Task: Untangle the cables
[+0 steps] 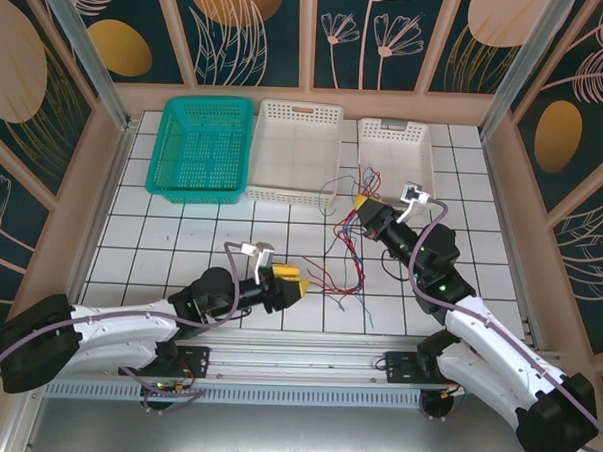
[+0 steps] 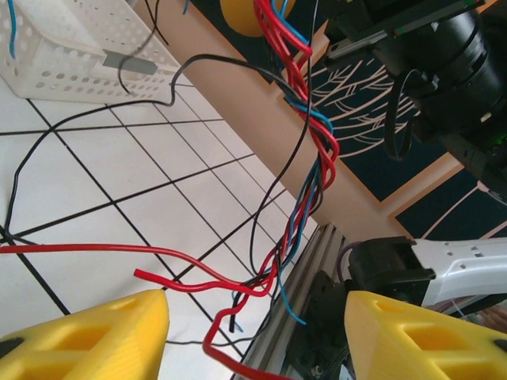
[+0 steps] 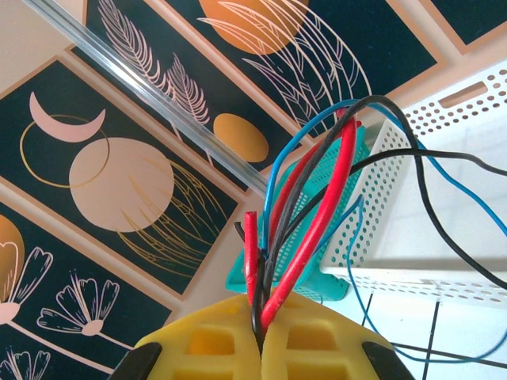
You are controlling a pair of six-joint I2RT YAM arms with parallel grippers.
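With the right claw (image 1: 368,215) clamped on the cables (image 1: 345,250), the open left claw (image 1: 291,282) should pinch one red cable (image 2: 79,249) only — and pull it slowly left.

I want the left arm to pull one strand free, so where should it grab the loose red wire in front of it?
Best on the red wire just behind its cut end, where it runs alone, apart from the twisted bundle the right gripper holds. Come straight forward with the open left gripper: that stretch lies crosswise ahead of its fingers.
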